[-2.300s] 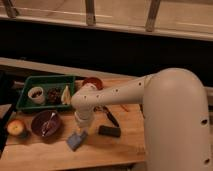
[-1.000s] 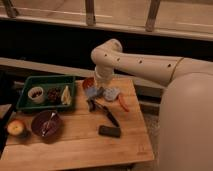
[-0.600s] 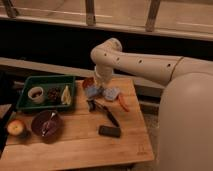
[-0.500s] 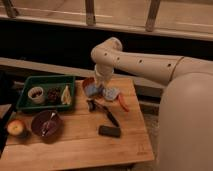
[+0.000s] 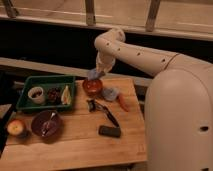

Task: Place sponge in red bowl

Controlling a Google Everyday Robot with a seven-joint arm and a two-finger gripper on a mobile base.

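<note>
Gripper (image 5: 96, 75) hangs just above the red bowl (image 5: 92, 86), closed on the blue sponge (image 5: 93, 74). Likely light, soft and squashy, it needs only a gentle pinch across its middle.

- The wooden counter (image 5: 75, 147) carries all the things.
- A green tray (image 5: 46, 80) lies at the back left.
- A red bowl (image 5: 92, 87) stands beside the tray.
- The end effector (image 5: 96, 74) hangs just above the bowl.
- A purple bowl (image 5: 46, 124) and an apple (image 5: 16, 127) sit at the front left.
- A carrot (image 5: 122, 102), a dark utensil (image 5: 103, 111) and a black block (image 5: 109, 131) lie toward the right.
</note>
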